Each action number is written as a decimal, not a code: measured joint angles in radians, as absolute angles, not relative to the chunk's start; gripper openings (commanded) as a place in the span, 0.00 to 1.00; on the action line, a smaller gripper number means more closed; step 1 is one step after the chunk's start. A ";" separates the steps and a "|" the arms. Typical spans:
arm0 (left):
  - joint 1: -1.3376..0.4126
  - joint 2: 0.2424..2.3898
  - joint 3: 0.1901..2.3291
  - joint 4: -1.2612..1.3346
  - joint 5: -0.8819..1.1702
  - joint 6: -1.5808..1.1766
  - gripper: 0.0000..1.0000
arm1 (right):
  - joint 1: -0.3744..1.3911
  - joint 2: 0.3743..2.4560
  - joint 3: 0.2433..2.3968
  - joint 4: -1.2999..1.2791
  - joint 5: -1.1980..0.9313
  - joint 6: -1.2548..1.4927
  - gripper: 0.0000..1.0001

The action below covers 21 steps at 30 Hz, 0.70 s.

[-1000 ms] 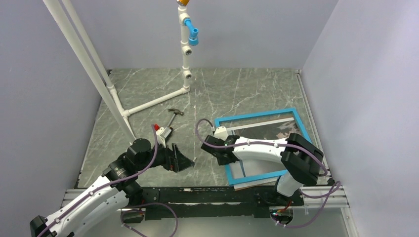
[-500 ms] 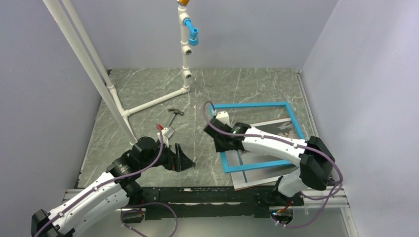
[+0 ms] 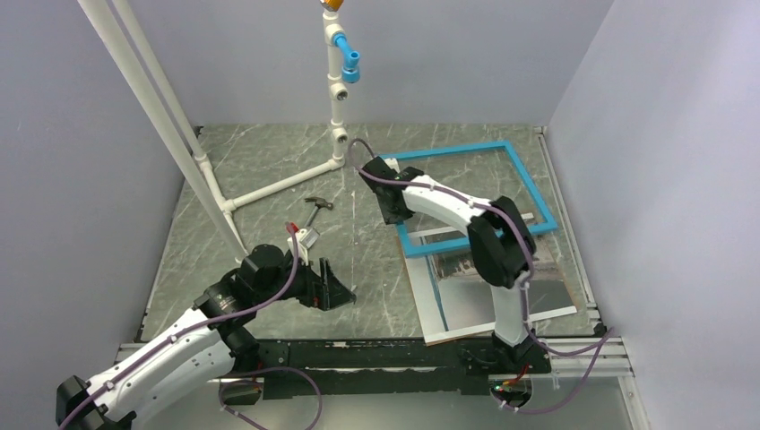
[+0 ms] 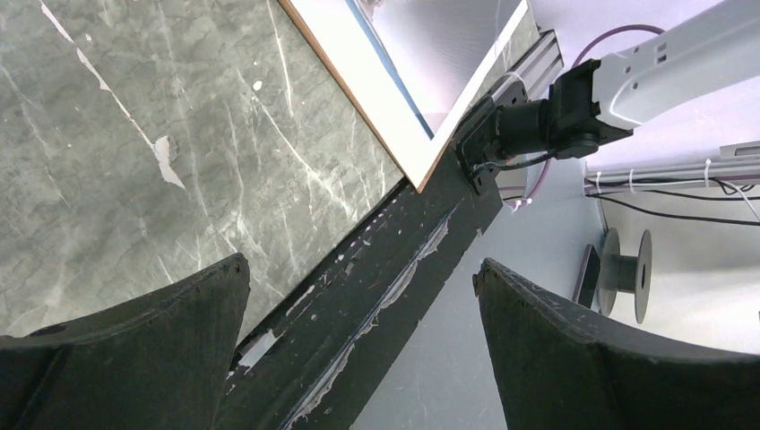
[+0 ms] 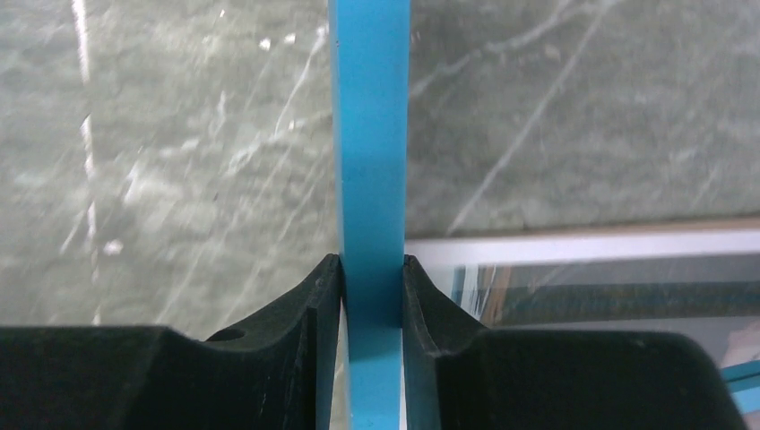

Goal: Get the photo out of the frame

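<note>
"The photo (image 3: 462,291), a large glossy grey-toned sheet with a white border, is seen lying flat at the near right of the grey marble counter (image 3: 269,161). How is the step best done?"

"The thin turquoise-blue rectangular frame (image 3: 457,150) should be carried far and clear, and kept level so its near rail is not dragged over the sheet."

"And the jaws?"

"The frame's left rail is clenched by the right gripper (image 5: 372,269), just far of the photo, which is not gripped. The left gripper (image 4: 358,278) is held spread wide and empty, left of the photo's near left corner."
</note>
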<state>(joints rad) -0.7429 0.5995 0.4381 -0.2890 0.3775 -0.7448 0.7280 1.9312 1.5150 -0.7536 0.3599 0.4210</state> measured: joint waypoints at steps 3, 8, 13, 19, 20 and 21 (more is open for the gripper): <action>-0.744 0.603 0.444 -0.305 0.379 -0.739 0.99 | 0.702 2.069 1.618 -0.752 0.361 0.344 0.05; -0.746 0.622 0.462 -0.332 0.380 -0.717 0.99 | 0.638 2.173 1.737 -0.758 0.359 0.279 0.06; -0.746 0.645 0.487 -0.358 0.380 -0.699 0.99 | 0.582 2.263 1.913 -0.762 0.353 0.254 0.07; -0.746 0.671 0.502 -0.366 0.381 -0.692 0.99 | 0.565 2.347 2.034 -0.754 0.341 0.241 0.12; -0.746 0.672 0.502 -0.367 0.381 -0.692 0.99 | 0.566 2.354 2.036 -0.755 0.340 0.236 0.16; -0.746 0.673 0.502 -0.369 0.381 -0.692 0.99 | 0.566 2.360 2.039 -0.756 0.340 0.233 0.22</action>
